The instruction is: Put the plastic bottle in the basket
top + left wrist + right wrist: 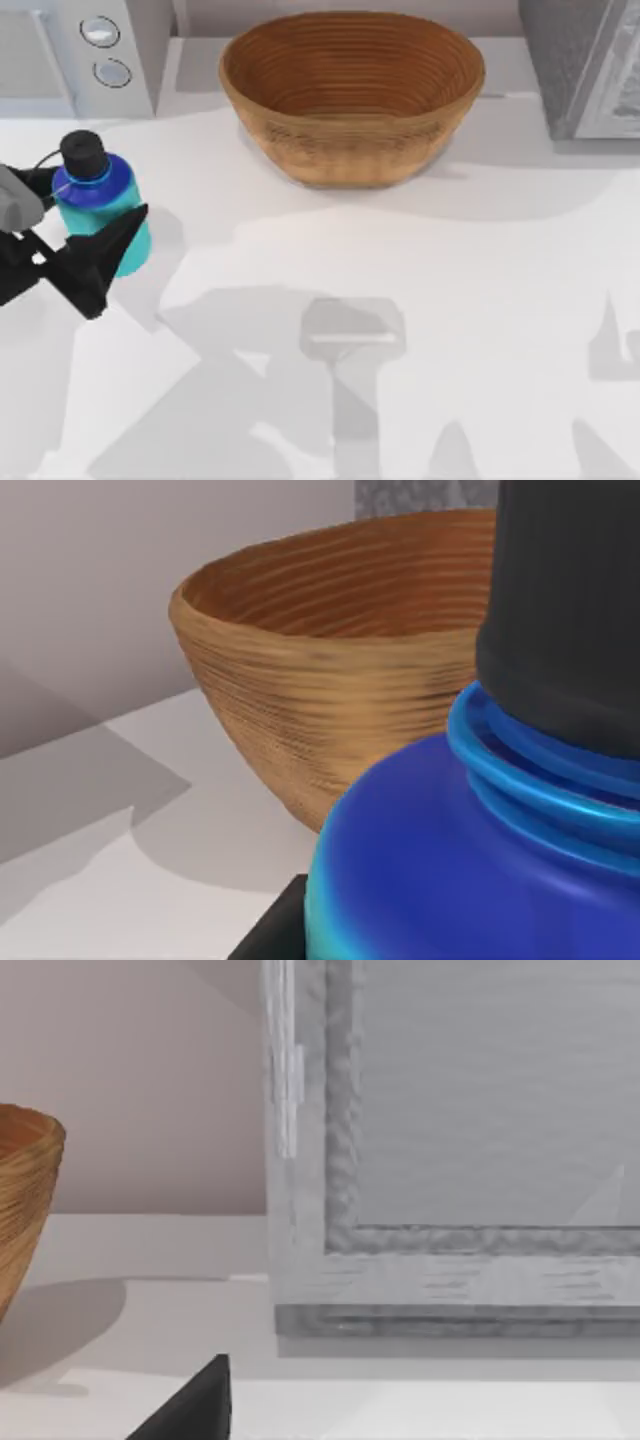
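Top view overhead; all 3 views share basket (352, 95).

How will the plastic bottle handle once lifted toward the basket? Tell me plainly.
The plastic bottle looks rigid, so it should likely hold its shape in the left hand, which is around its lower body. Its smooth round wall may slip or twist under a light grip. Dropped into the basket, a cylinder like this would probably tip and roll down the curved ribbed inside.

plastic bottle (100, 215): cyan body, darker blue shoulder, black cap
basket (352, 95): brown weave, concentric ribbed rings
tabletop (400, 300): plain white
left tool (85, 262): black
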Motion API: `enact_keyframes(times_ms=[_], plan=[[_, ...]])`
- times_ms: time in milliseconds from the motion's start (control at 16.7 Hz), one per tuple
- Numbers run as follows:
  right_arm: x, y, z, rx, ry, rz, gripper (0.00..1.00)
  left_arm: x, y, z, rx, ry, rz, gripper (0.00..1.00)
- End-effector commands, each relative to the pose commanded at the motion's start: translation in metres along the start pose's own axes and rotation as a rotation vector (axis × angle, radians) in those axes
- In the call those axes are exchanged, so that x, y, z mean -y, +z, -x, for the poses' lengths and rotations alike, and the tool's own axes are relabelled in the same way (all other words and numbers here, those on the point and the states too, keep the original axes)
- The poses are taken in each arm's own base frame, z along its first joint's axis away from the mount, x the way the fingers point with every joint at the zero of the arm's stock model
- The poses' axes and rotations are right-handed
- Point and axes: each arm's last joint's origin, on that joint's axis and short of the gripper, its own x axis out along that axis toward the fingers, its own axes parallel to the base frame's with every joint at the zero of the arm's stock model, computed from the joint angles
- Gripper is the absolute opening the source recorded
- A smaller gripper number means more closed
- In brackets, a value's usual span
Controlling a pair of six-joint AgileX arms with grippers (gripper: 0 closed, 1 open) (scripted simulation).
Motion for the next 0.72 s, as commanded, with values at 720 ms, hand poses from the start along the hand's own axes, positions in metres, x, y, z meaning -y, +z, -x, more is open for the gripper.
enact_keyframes(times_ms=[720], plan=[[0.0, 0.0, 0.0, 0.0, 0.0, 0.0, 1.0, 0.016, 0.005, 0.053, -0.017, -0.039, 0.017, 0.0]])
